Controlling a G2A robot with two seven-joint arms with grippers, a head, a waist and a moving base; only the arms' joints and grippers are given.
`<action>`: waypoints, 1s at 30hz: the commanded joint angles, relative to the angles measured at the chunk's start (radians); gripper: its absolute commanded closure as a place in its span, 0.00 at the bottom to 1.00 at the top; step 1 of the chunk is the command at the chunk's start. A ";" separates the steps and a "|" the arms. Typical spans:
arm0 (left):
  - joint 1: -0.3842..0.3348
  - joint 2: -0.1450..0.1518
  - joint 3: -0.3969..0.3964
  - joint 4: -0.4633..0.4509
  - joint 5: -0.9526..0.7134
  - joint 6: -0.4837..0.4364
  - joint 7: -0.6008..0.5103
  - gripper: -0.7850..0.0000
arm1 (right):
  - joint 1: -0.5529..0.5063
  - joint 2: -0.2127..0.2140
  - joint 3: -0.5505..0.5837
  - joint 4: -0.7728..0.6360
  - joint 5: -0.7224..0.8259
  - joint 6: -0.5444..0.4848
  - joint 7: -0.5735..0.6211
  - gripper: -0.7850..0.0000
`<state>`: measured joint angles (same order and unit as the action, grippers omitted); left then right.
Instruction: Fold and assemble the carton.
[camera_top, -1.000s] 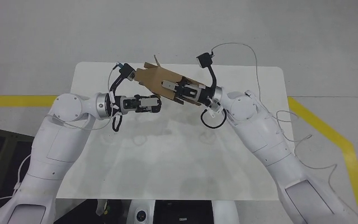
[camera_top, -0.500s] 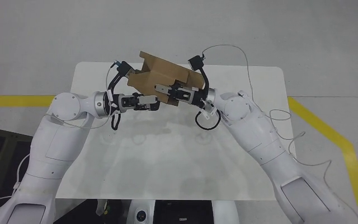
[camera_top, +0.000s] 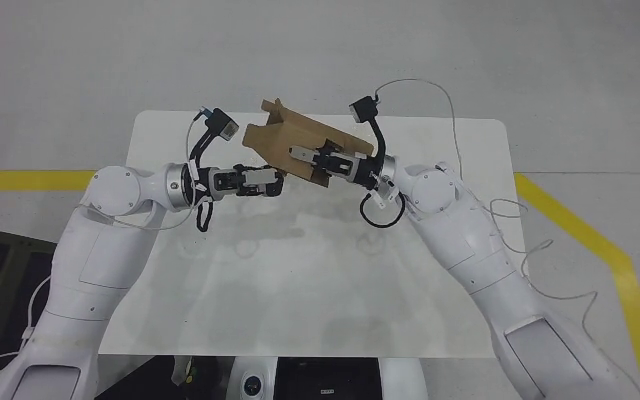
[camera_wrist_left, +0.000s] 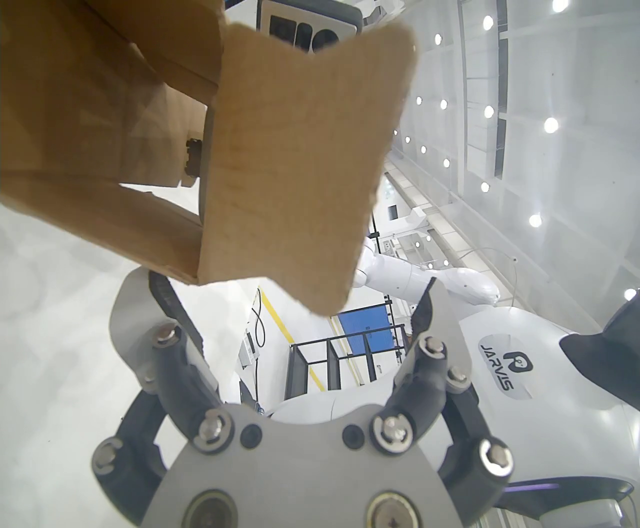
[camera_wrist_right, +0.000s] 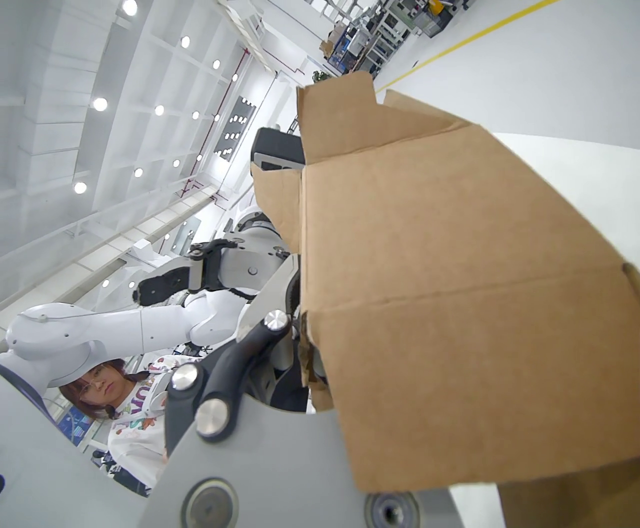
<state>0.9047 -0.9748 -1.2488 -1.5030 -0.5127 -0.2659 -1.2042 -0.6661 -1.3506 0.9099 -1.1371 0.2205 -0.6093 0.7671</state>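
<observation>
A brown carton (camera_top: 305, 138), partly unfolded with loose flaps, is held tilted above the far middle of the white table (camera_top: 300, 300). My right gripper (camera_top: 305, 157) is shut on the carton's wall; in the right wrist view one finger (camera_wrist_right: 270, 300) lies against the cardboard (camera_wrist_right: 450, 300), which hides the other. My left gripper (camera_top: 274, 183) stands open just below the carton's near left corner. In the left wrist view a loose flap (camera_wrist_left: 305, 165) hangs down between its spread fingers (camera_wrist_left: 430, 315), and I cannot tell whether it touches them.
Thin cables (camera_top: 450, 100) loop from the right arm over the table's far right part. A yellow floor line (camera_top: 40, 180) runs beside the table on both sides. A person stands far off in the right wrist view.
Half a second ago the carton was swung up and left with the right gripper; now it is back to the right and lower. The left gripper stays open beneath it.
</observation>
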 joint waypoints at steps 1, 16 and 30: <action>-0.002 0.001 -0.006 0.008 0.001 0.001 0.006 0.00 | -0.012 0.009 0.022 -0.004 0.021 0.014 0.048 1.00; -0.016 0.002 -0.022 0.066 0.126 -0.033 0.127 0.00 | -0.146 0.083 0.210 -0.129 0.141 0.120 0.310 1.00; -0.036 -0.007 0.057 0.071 0.386 -0.021 0.256 0.00 | -0.184 0.098 0.239 -0.220 0.215 0.111 0.354 1.00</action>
<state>0.8680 -0.9819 -1.1944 -1.4300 -0.1389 -0.2877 -0.9519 -0.8515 -1.2526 1.1500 -1.3563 0.4358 -0.4948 1.1246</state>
